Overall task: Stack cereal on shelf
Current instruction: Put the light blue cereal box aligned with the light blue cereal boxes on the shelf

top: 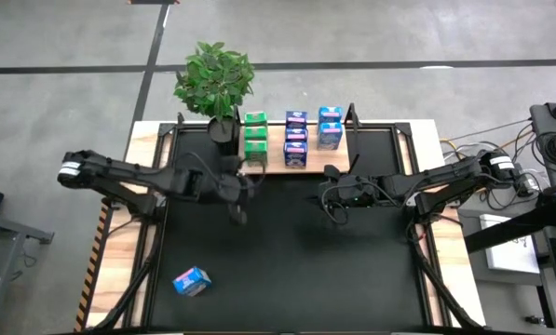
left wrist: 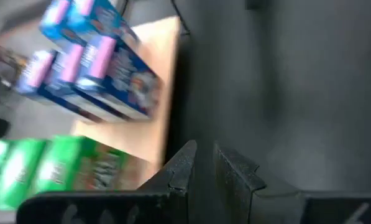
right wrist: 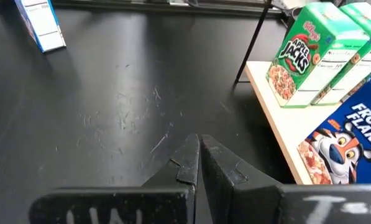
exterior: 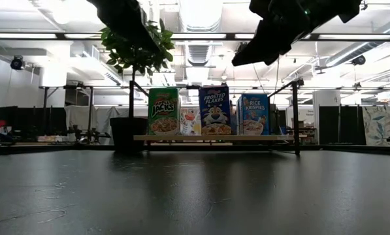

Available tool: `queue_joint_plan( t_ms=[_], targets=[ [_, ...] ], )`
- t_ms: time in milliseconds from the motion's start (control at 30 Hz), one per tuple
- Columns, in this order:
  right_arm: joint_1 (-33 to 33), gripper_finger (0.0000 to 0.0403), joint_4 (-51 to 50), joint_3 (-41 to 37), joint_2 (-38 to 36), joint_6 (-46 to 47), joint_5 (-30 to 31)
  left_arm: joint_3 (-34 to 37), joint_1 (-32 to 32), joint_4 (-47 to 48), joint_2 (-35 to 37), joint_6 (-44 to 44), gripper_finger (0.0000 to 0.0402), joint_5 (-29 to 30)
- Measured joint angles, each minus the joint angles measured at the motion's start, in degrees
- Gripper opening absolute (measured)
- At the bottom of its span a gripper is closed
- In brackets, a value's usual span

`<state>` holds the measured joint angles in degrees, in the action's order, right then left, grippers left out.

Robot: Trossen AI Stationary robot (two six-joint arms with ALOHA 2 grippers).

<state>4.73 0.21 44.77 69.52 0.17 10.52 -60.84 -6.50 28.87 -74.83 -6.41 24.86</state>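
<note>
The shelf (top: pixel 270 160), a pale wood board, lies at the far middle of the black mat. On it stand green cereal cartons (top: pixel 254 135) and blue ones (top: pixel 296 140), (top: pixel 330 128), on their bases in rows. In the low view I see Apple Jacks (exterior: pixel 163 111), Frosted Flakes (exterior: pixel 214 109) and Rice Krispies (exterior: pixel 253 113). One blue carton (top: pixel 192 280) lies loose on the mat near the left front. My left gripper (top: pixel 238 210) hovers just in front of the shelf's left end, its fingers (left wrist: pixel 186 163) a narrow slit apart and empty. My right gripper (top: pixel 326 199) hangs shut and empty before the shelf's right part.
A potted plant (top: pixel 217 79) stands at the shelf's left end, beside the green cartons. Black frame bars (top: pixel 403 149) run along the mat's sides and far edge. The wide black mat (top: pixel 296 270) between the arms and the near edge carries only the loose carton.
</note>
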Motion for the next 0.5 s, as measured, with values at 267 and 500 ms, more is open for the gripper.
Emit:
queue_joint_plan(
  t_ms=[267,500],
  targets=[
    [0.0,0.0009,0.5,0.0,0.0,-0.3,0.0,0.0,-8.5,7.1,-0.1,19.5,0.0037,-2.1],
    [0.0,0.0009,0.7,0.0,0.0,-2.5,0.0,0.0,-14.5,8.5,-0.1,44.3,0.0037,-16.7]
  ],
)
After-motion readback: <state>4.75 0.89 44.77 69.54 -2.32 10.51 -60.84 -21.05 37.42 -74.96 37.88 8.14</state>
